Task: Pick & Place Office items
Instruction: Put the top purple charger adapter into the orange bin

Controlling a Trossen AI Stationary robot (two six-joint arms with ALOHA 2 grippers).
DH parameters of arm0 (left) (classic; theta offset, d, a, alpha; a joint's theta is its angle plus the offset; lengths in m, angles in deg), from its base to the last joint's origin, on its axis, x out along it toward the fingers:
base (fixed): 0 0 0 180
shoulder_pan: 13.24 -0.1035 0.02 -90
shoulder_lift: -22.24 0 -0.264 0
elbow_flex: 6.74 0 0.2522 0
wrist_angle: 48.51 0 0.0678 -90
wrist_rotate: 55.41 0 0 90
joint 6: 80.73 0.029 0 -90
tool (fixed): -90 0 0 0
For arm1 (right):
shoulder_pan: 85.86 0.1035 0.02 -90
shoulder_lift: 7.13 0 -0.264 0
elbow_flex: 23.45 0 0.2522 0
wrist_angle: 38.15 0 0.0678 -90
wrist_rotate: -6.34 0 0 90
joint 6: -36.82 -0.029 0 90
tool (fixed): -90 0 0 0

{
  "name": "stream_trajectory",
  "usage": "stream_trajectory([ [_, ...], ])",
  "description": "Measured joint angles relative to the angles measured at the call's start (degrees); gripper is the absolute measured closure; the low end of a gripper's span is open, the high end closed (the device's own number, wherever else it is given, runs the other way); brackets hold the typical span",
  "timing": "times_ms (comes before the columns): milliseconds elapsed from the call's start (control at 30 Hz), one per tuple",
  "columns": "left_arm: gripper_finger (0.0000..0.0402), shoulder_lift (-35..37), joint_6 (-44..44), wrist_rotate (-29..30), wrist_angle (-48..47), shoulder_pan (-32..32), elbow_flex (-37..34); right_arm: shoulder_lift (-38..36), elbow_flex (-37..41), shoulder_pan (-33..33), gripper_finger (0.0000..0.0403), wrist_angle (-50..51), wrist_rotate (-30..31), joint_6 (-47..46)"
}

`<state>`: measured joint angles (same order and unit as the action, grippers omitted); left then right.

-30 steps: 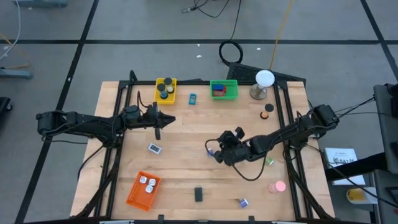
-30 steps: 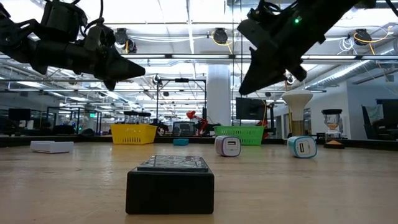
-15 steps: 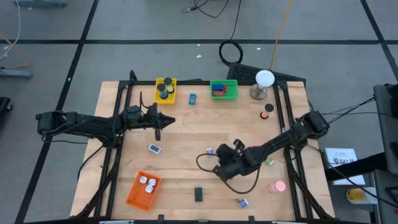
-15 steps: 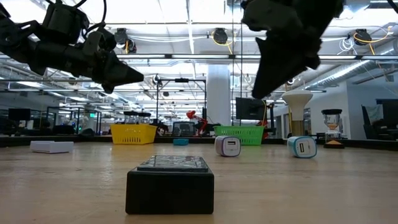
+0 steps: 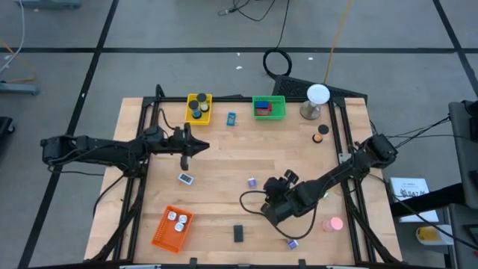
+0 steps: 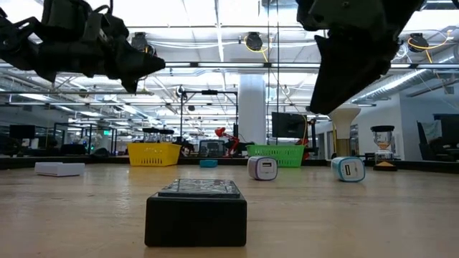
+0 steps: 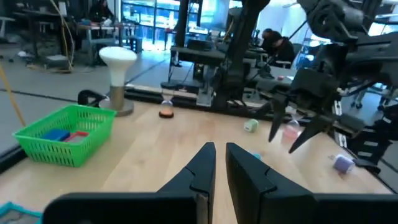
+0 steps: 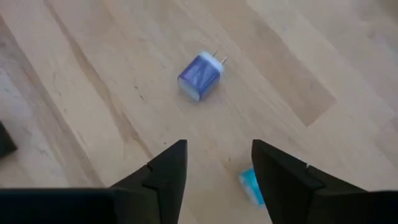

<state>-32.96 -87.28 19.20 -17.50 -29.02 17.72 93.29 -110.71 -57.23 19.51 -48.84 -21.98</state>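
Showing no readable writing: purple charger [image 8: 200,76]

A grey floor [image 5: 149,30] crossed by dark lines surrounds the wooden tabletop [image 5: 224,161]; ceiling lights [image 6: 215,21] glow over benches beyond.

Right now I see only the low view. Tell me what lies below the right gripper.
Observer: The right gripper is open above bare wood. A purple charger plug lies just ahead of its fingers.
Operator: Report anything else near it.
Observer: A small cyan piece lies on the wood close by, apart from the plug.
Operator: Give me the orange basket's contents.
Observer: The orange basket holds white pieces.
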Motion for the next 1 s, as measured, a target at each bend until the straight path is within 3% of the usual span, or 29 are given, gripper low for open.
stream_trajectory([
  [100, 0.0360, 2.39, 0.04, 0.32, 0.11, 0.00, 0.00, 0.00, 1.18, -2.28, 0.0224, -6.01, 3.30, 3.30],
  [267, 0.0360, 5.96, 0.02, -0.06, -3.29, 0.01, 0.00, 0.00, 1.25, -6.57, 0.0259, -8.68, -9.88, 4.72],
  [467, 0.0360, 8.61, 0.60, 0.06, -8.20, 0.01, 0.00, 0.00, 0.90, -8.36, 0.0335, -8.37, -17.09, 1.65],
  [567, 0.0360, 8.85, 0.42, 0.39, -8.95, 0.01, 0.00, 0.01, 0.90, -8.82, 0.0344, -9.18, -18.25, 1.62],
  [800, 0.0360, 8.72, -1.65, 0.47, -11.45, 0.03, 0.00, 3.47, 0.86, -8.73, 0.0271, -11.23, -8.56, -0.69],
  [1000, 0.0360, 8.72, -1.58, 4.10, -14.39, 0.01, 0.00, 9.20, 0.88, -8.65, 0.0178, -17.70, -7.81, -1.08],
])
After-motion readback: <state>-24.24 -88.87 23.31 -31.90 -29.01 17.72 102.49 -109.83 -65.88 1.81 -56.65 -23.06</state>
